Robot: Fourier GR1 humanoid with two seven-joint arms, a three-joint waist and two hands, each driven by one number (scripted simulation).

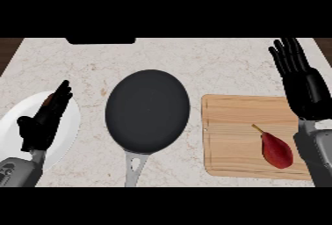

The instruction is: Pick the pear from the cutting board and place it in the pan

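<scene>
the red pear (276, 150) is lying on the wooden cutting board (233, 132) near the counter's (214, 57) right edge, stem pointing toward the far left. the dark pan (147, 110) is sitting mid-counter, handle toward the near edge. the right hand (299, 79) is hovering over the board's far right corner, fingers straight and spread. the left hand (44, 117) is resting with relaxed fingers over a white plate (65, 132) at the left edge.
</scene>
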